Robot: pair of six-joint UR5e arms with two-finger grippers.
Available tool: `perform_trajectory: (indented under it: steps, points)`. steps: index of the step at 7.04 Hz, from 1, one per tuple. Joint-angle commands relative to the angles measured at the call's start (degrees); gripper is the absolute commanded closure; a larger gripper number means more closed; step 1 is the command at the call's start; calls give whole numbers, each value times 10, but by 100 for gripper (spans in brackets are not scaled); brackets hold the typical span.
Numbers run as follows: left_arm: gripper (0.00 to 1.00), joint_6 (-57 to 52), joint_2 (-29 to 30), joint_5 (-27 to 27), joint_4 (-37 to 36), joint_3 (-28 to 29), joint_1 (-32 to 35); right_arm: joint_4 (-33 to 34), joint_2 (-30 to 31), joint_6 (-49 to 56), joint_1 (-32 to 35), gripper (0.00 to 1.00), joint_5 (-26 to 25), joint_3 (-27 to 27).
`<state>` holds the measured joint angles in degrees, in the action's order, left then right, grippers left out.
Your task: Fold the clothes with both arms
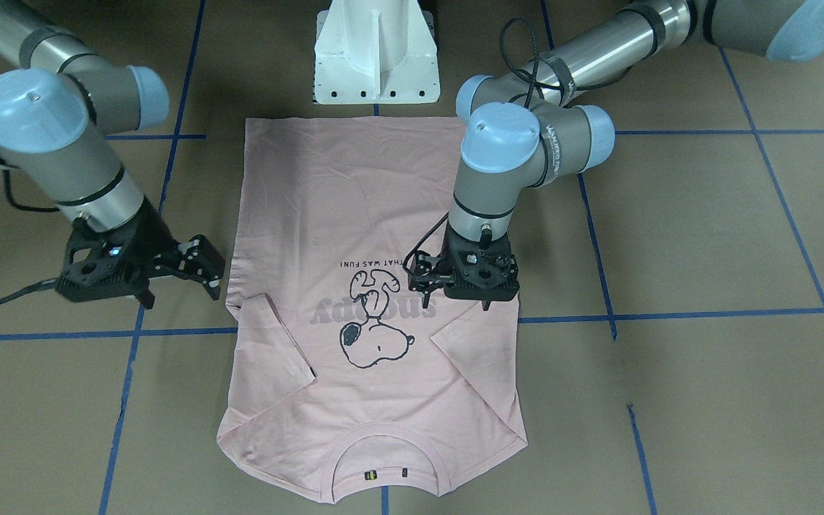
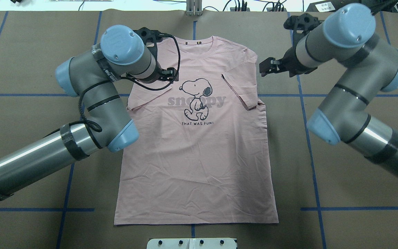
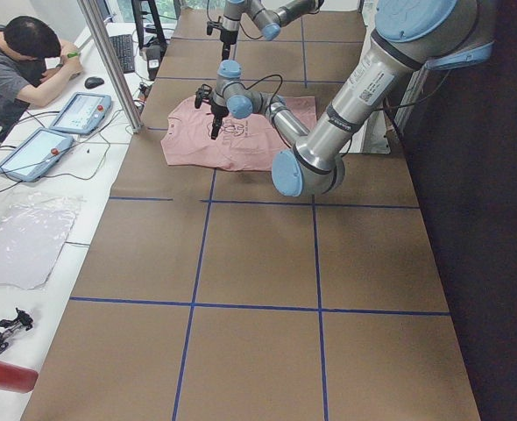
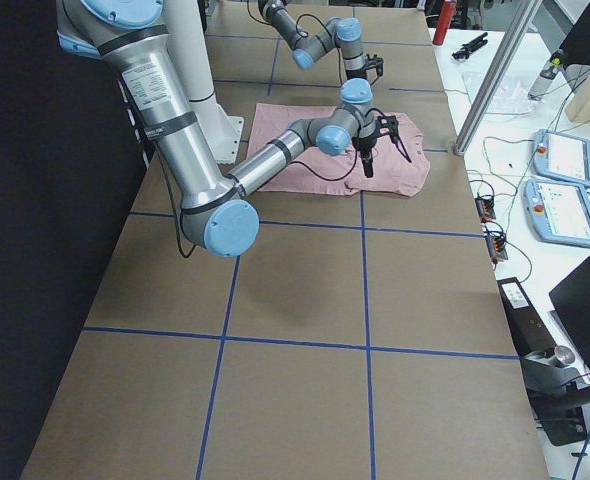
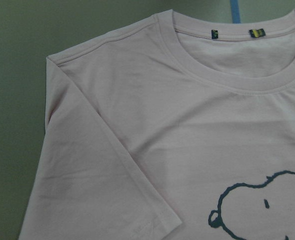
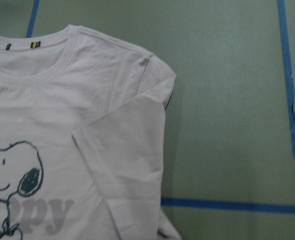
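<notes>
The pale pink Snoopy T-shirt [image 2: 195, 155] lies flat and face up on the brown table, collar [image 2: 199, 48] toward the far edge. Both short sleeves are folded inward onto the chest, one [image 2: 150, 97] on my left side and one [image 2: 240, 86] on my right. My left gripper [image 1: 453, 295] points down at a slight tilt over the left sleeve and shoulder, open and holding nothing. My right gripper [image 1: 182, 295] hangs tilted just off the shirt's right edge, open and empty. The wrist views show the upper part of the shirt, with no fingers in sight.
Blue tape lines [image 2: 340, 95] grid the brown table cover. The white pedestal base [image 1: 376, 57] stands by the shirt's hem. A seated person [image 3: 17, 66], tablets [image 3: 79, 111] and cables occupy a side bench beyond the table's far edge.
</notes>
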<state>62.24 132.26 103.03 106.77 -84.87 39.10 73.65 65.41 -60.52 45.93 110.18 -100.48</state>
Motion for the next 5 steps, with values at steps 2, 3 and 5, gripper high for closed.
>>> perform_trajectory:
  steps: [2,3,5]
  points:
    - [0,10,-115,-1,2,-172,-52,2,160,-191,-197,0,-166,-200]
    - [0,71,-163,-3,4,-235,-80,2,204,-289,-276,0,-226,-238]
    - [0,153,-236,-10,13,-330,-142,2,245,-400,-402,5,-337,-272]
